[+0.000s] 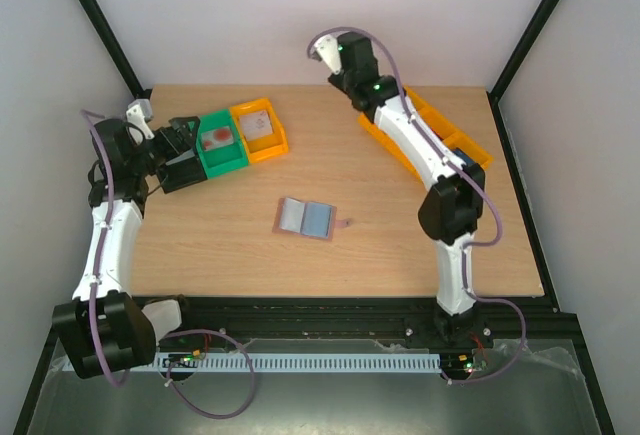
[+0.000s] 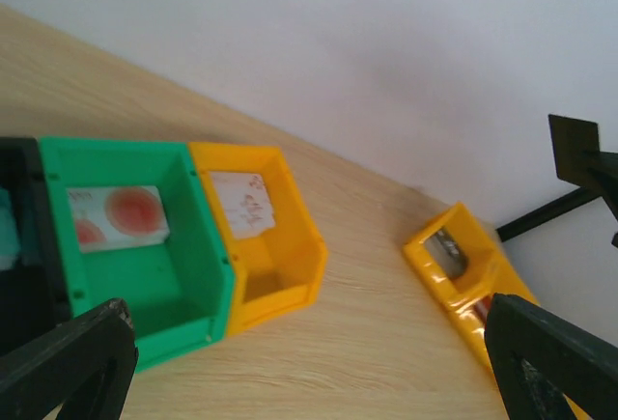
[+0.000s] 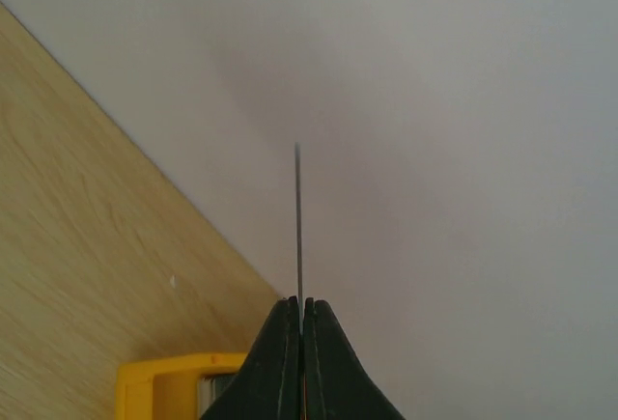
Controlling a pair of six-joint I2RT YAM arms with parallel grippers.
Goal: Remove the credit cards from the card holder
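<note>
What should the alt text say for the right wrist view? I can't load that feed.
The right gripper has its jaws shut on a thin card seen edge-on, running straight up the frame from between them against a plain pale wall. Below, part of a yellow bin shows on the wooden table, which fills the lower left.
</note>
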